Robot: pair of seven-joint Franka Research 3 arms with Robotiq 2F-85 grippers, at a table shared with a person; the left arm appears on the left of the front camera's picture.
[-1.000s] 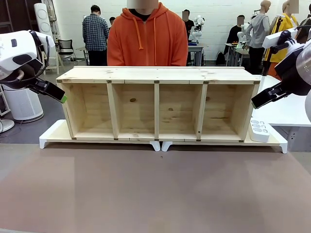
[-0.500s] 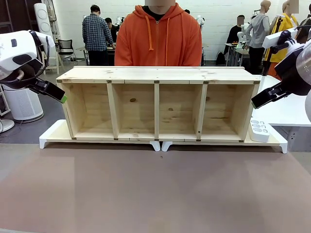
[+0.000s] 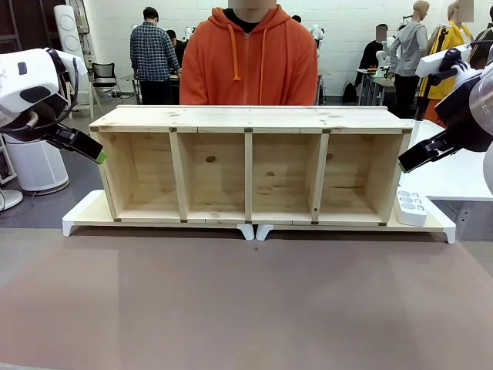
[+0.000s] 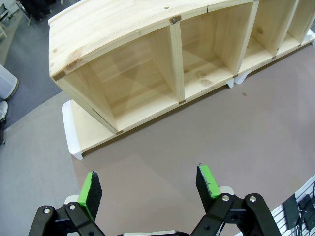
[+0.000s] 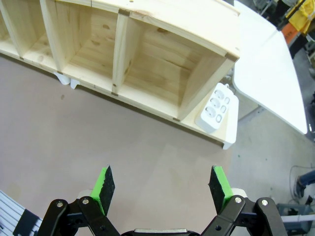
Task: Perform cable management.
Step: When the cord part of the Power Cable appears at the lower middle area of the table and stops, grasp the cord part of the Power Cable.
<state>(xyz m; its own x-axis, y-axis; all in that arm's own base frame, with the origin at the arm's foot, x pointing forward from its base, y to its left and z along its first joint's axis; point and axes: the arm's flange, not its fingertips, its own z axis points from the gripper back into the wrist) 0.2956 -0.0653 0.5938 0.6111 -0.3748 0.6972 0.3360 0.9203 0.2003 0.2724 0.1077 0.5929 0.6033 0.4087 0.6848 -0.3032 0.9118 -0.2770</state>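
Front view: a four-bay wooden shelf (image 3: 248,163) stands mid-frame on the brown table (image 3: 246,308). A person in an orange hoodie (image 3: 248,58) is behind it at top centre, and a white power strip (image 3: 410,207) lies just beside its right end. Left wrist view: left gripper (image 4: 147,184) at the bottom edge, jaws spread wide, released. Right wrist view: right gripper (image 5: 162,184), jaws likewise released, over the tabletop.

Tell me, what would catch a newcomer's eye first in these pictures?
A long wooden shelf with four empty open compartments spans the middle of the table, and a person in an orange hoodie stands right behind it. The left hand and right hand hang open above the table, one at either end of the shelf. A white power strip lies beside the shelf's right end.
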